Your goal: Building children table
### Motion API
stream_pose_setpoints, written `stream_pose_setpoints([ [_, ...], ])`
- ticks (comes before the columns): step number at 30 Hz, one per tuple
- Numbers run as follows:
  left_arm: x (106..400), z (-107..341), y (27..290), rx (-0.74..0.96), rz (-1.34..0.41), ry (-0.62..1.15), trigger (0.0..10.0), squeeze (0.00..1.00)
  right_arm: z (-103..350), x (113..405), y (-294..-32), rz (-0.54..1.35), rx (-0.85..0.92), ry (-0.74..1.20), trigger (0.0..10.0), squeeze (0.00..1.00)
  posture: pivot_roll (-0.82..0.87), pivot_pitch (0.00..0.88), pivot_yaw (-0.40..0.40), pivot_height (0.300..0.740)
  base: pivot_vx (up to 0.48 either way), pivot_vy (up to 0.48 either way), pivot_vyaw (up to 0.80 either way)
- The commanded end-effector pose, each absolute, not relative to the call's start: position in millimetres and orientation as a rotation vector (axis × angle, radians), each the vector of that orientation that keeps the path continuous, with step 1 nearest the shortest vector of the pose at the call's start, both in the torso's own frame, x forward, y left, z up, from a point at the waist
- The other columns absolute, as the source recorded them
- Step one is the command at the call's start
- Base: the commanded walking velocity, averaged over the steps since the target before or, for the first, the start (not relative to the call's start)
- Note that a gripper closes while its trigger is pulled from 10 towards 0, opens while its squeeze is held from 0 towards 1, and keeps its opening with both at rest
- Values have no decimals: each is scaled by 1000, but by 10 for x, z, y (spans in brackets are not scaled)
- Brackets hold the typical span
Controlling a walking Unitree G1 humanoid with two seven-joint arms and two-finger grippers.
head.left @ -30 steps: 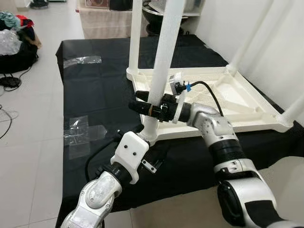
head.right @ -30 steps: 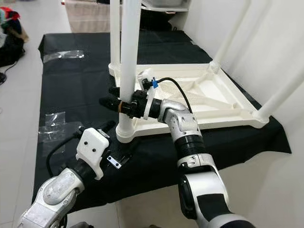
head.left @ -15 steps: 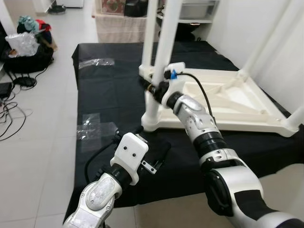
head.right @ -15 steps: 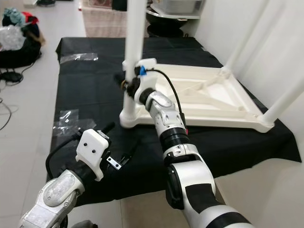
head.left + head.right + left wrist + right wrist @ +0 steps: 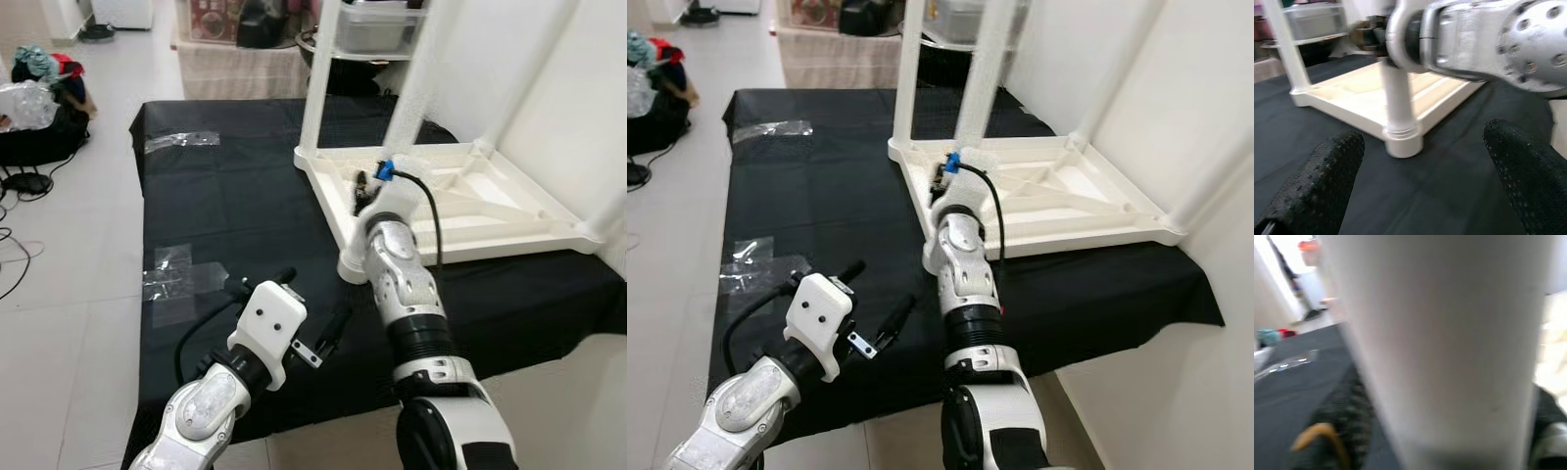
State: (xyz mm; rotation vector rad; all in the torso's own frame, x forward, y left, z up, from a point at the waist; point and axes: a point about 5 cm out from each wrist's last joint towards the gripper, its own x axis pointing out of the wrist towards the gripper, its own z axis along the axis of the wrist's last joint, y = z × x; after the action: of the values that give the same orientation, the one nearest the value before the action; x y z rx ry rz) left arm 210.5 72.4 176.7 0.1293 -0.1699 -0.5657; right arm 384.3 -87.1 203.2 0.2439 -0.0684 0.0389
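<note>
right gripper (image 5: pixel 364 188) clasps the near white table leg (image 5: pixel 409 93) of the upturned table (image 5: pixel 490 211) on the black cloth (image 5: pixel 225 206). left gripper (image 5: pixel 309 318) hovers low beside it, fingers (image 5: pixel 1332 171) spread apart.

- Pale tiled floor (image 5: pixel 59 323).
- Black cloth (image 5: pixel 225 186) covers the low platform.
- White wall (image 5: pixel 578 98) at right.
- Clothes pile (image 5: pixel 39 73) and cables (image 5: pixel 15 186) at left.

A black cloth (image 5: pixel 225 196) covers the low surface that carries everything, set on a pale tiled floor (image 5: pixel 69 294). On the cloth lies the upturned white children's table (image 5: pixel 470 201), its top flat down and legs pointing up. Two clear plastic wrappers (image 5: pixel 181 274) also lie on the cloth, well apart.
</note>
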Motion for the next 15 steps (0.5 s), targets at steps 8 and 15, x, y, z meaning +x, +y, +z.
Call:
stream_pose_setpoints([
  [8, 2112, 1758, 704, 129, -564, -168, 10000, 0, 2155, 3867, -842, 670, 331, -41, 10000, 0, 79, 39, -125, 740, 0, 0, 0],
  [15, 2108, 1755, 709, 134, -569, -166, 10000, 0, 2075, 3511, -892, 1249, 191, 14, 10000, 0, 84, 38, -122, 740, 0, 0, 0],
])
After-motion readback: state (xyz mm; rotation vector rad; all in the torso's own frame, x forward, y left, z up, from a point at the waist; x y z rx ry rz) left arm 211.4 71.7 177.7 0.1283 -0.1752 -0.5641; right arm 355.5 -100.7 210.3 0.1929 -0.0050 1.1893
